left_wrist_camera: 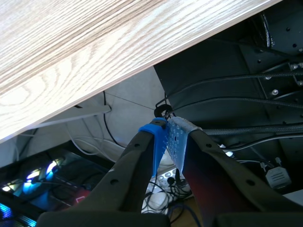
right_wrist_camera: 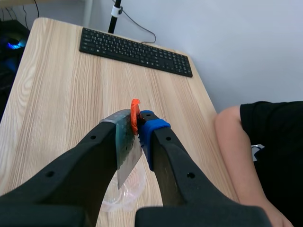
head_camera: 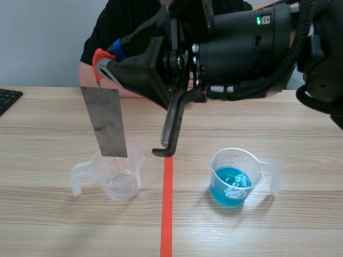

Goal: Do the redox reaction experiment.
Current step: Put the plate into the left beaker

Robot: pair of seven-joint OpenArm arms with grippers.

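Note:
A grey metal plate [head_camera: 109, 122] hangs from an orange clip [head_camera: 99, 55]. My right gripper [head_camera: 105, 63], on the arm raised across the table, is shut on that clip. The plate's lower edge is level with the rim of an empty clear measuring cup [head_camera: 117, 176]. A second clear cup [head_camera: 233, 178], holding blue liquid, stands right of the tape line. In the right wrist view, the right gripper [right_wrist_camera: 138, 121] pinches the clip [right_wrist_camera: 135, 113]; the plate [right_wrist_camera: 127, 149] drops toward the empty cup [right_wrist_camera: 124, 193]. My left gripper [left_wrist_camera: 165, 128] is shut on nothing, out past the table's edge [left_wrist_camera: 142, 52].
A person in a black shirt [head_camera: 115, 24] sits across the table; a bare forearm [right_wrist_camera: 233, 151] rests beside the right gripper. A black keyboard [right_wrist_camera: 135, 51] lies at the table's far end, its corner [head_camera: 8, 99] showing at the left. Cables [left_wrist_camera: 227, 94] hang under the table.

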